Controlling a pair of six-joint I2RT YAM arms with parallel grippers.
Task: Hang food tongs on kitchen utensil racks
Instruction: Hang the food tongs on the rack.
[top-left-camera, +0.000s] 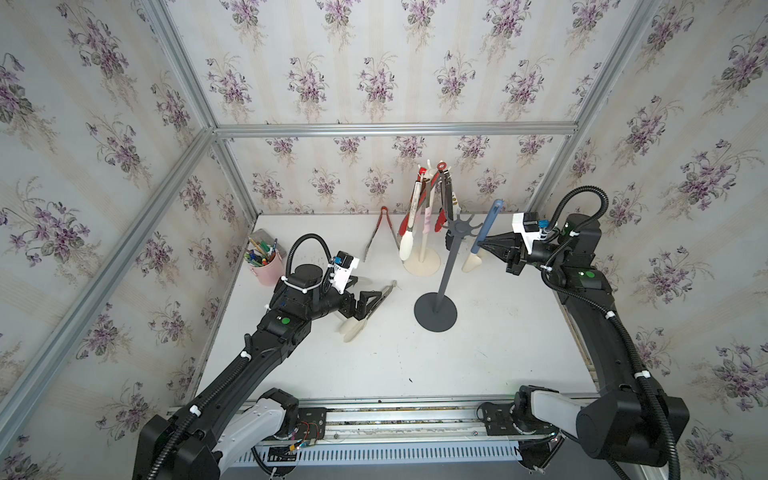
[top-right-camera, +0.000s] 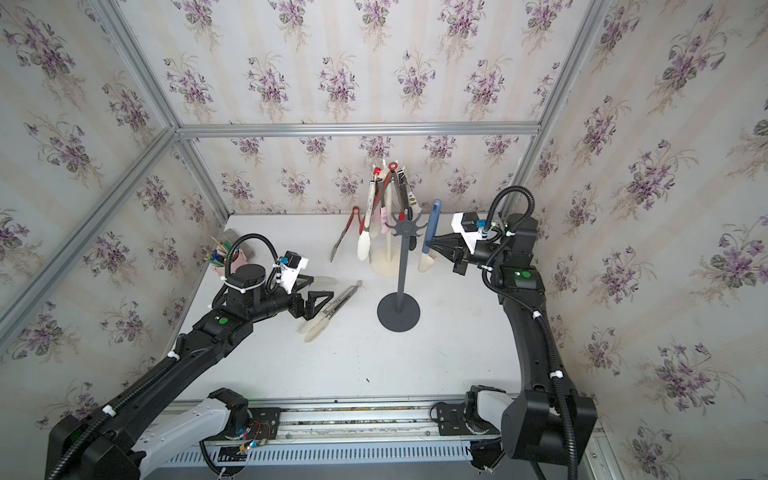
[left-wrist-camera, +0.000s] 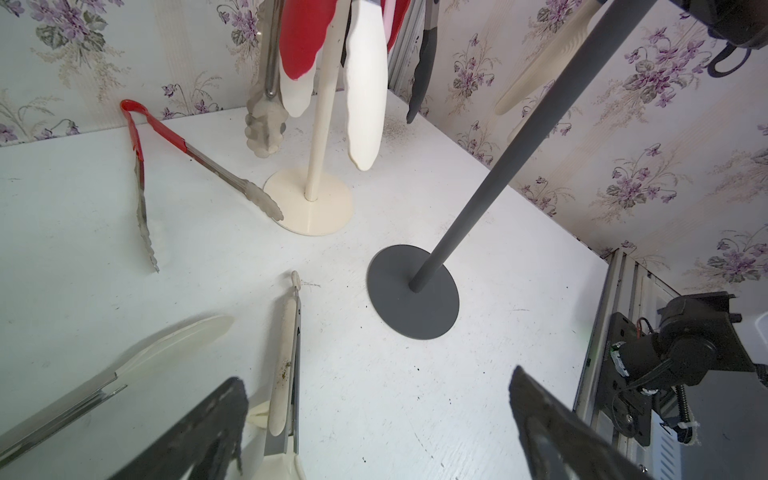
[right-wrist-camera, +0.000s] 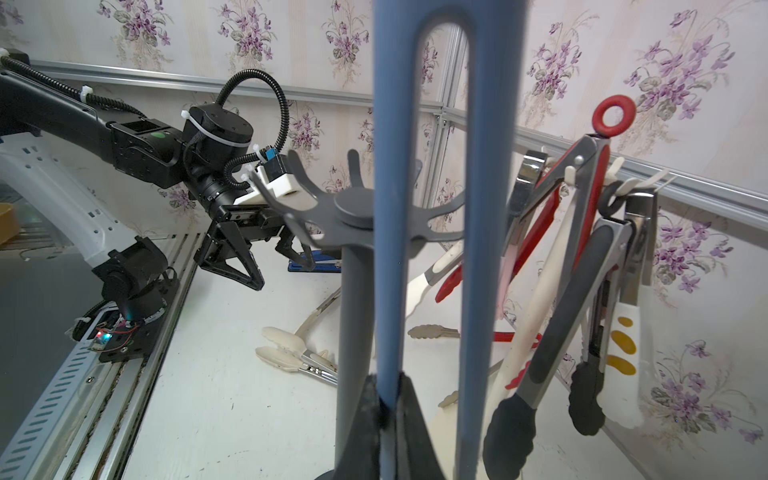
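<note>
My right gripper (top-left-camera: 482, 245) (right-wrist-camera: 388, 399) is shut on one arm of the blue-handled food tongs (top-left-camera: 489, 224) (right-wrist-camera: 384, 208). It holds them upright in the air, right beside the hook crown of the dark grey rack (top-left-camera: 459, 227) (right-wrist-camera: 357, 208). The cream-white rack (top-left-camera: 423, 245) (left-wrist-camera: 320, 124) behind carries several hanging tongs. My left gripper (top-left-camera: 368, 311) (left-wrist-camera: 376, 376) is open, well above the table. Cream-tipped tongs (top-left-camera: 372, 307) (left-wrist-camera: 286, 361) lie flat below one of its fingers. Red-handled tongs (top-left-camera: 382, 232) (left-wrist-camera: 137, 137) lie spread open near the back wall.
A pink cup (top-left-camera: 268, 270) full of pens stands at the table's left edge, behind the left arm. Another pair of cream-tipped steel tongs (left-wrist-camera: 124, 374) lies beside the left gripper. The dark rack's round base (top-left-camera: 435, 311) sits mid-table. Papered walls close in three sides.
</note>
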